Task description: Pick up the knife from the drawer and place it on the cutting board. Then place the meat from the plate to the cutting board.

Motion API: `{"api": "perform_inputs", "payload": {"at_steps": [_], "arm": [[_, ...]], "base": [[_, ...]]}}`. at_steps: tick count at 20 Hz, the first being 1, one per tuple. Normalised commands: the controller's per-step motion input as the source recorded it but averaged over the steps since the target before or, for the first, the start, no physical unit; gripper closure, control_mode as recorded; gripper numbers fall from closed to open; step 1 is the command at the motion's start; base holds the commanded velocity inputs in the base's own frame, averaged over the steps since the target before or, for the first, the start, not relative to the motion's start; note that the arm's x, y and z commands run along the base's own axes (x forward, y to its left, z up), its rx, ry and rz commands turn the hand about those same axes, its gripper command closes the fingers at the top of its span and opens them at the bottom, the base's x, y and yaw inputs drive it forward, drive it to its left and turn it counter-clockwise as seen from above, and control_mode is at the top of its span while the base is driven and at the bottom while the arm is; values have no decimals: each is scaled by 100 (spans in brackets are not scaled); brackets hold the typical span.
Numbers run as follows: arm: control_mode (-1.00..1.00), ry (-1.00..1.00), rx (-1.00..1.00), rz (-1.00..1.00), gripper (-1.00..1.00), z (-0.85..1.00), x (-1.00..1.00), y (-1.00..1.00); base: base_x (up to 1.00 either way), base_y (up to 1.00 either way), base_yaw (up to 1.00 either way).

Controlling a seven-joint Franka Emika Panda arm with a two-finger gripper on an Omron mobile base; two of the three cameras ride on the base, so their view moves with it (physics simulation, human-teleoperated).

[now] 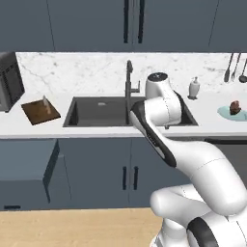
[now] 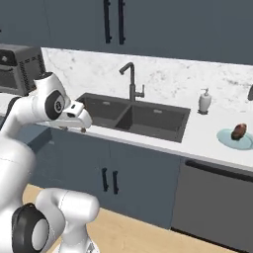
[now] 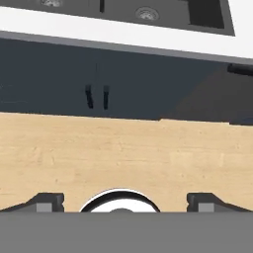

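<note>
The drawer (image 1: pixel 29 171) stands pulled out at the lower left of the left base view, below the surface (image 1: pixel 120 129), its small black bar handle low on its front; I cannot see inside it from here. The white marble-look surface runs the full width, with a dark double sink (image 1: pixel 101 112) sunk into its middle and a dark faucet (image 1: pixel 129 79) at the sink's back edge. A toaster oven (image 1: pixel 9 81) sits at the surface's left end. Just to its right, near the front edge, lies the cutting board (image 1: pixel 40 111), with a small pale thing, perhaps the knife, resting on it, too small to name for certain. Toward the right end, well apart from the board, the pale blue-green plate (image 2: pixel 235 138) carries the meat (image 2: pixel 239 130). A white soap dispenser (image 2: pixel 205 101) stands between sink and plate, nearer the back wall.

My jaws (image 3: pixel 123 201) are spread wide and hold nothing; my fingertips (image 3: pixel 47 201) frame bare wooden floor (image 3: pixel 123 153), with the dark cabinet doors (image 3: pixel 96 91) beyond. In the right base view my hand (image 2: pixel 79 116) hangs at the surface's front edge, by the sink's left corner.
</note>
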Motion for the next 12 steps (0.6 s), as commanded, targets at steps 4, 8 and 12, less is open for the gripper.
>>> {"api": "perform_inputs", "payload": {"at_steps": [4, 8, 12], "arm": [[100, 0, 0, 0, -100, 0, 0, 0], [100, 0, 0, 0, -100, 0, 0, 0], [100, 0, 0, 0, -100, 0, 0, 0]], "base": [[-23, -86, -33], [2, -92, -21], [32, -82, -10]]}}
